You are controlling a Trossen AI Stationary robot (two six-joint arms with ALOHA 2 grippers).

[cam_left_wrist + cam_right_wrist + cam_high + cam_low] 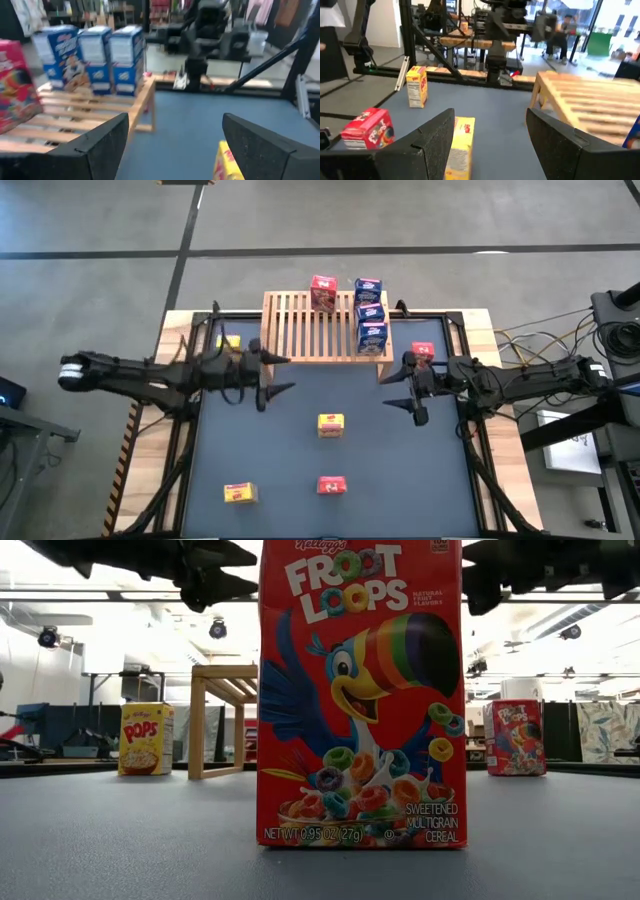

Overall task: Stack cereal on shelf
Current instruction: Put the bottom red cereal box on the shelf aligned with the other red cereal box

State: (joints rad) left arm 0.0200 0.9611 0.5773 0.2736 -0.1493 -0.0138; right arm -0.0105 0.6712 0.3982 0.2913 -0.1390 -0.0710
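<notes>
Both arms hover over the blue worktop with fingers apart and empty, four cereal boxes up on the slatted shelf.

The wooden shelf (pixel 310 330) at the far edge carries a row of three blue boxes (pixel 371 314) (their print too blurred to read) and one red box (pixel 323 293) beside them. The left gripper (pixel 277 375) hangs just in front of the shelf's left end, the right gripper (pixel 398 387) near its right leg; neither touches anything. Loose on the worktop (pixel 420 470): a red box (pixel 362 695) reading "Kellogg's FROOT LOOPS, sweetened multigrain cereal", a yellow box (pixel 331 424) at the centre, another yellow one (pixel 239 493) near the front left, a yellow "POPS" box (pixel 146 739) behind the left arm, and a red Froot Loops box (pixel 515 737) by the right gripper.
</notes>
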